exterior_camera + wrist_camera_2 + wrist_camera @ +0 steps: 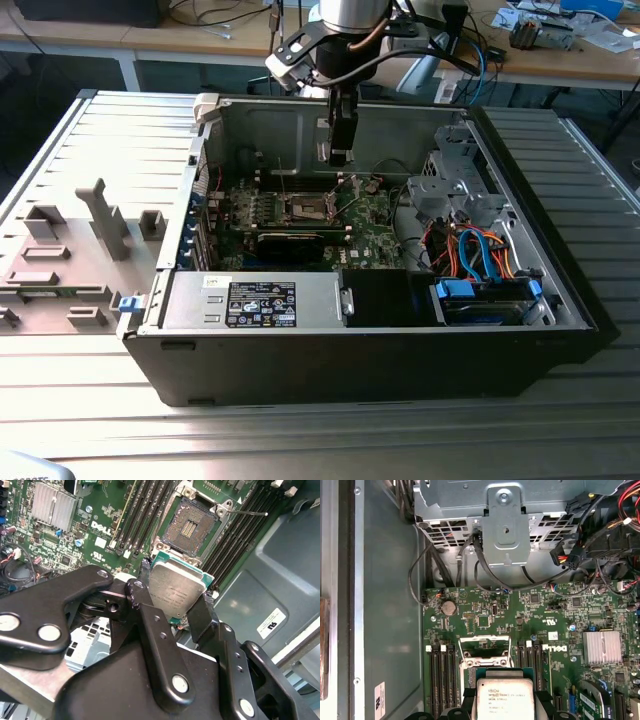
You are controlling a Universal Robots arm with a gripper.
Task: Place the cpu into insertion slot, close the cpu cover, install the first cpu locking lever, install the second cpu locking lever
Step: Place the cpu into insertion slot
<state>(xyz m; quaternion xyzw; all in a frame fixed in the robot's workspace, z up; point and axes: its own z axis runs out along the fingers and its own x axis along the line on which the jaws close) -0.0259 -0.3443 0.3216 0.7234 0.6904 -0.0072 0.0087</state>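
In the exterior view, the arm reaches down from the upper centre of the frame into an open computer case [300, 370], which lies on a ribbed metal worktop [100, 420]. The gripper [340, 152] hangs above the green board [378, 215], a little toward the exterior view's right of the insertion slot [308, 207].

In the second wrist view, the jaws of the gripper [172, 605] are closed on the cpu [176, 585]. One black finger [135, 592] presses on one edge of the chip and the other finger [201, 616] presses on the opposite edge. The silvery top of the chip faces the camera, and its green border shows around it. The cpu is in the air, near the insertion slot [192, 527] but not touching it.

The slot is uncovered, so its dark centre and its shiny rim are visible. A thin metal lever [248, 513] sticks out beside it. Long black memory slots [145, 510] run on both sides.

In the first wrist view, the cpu [505, 702] hides part of the slot. The cpu cover [484, 639] seems to stand lifted just behind it.
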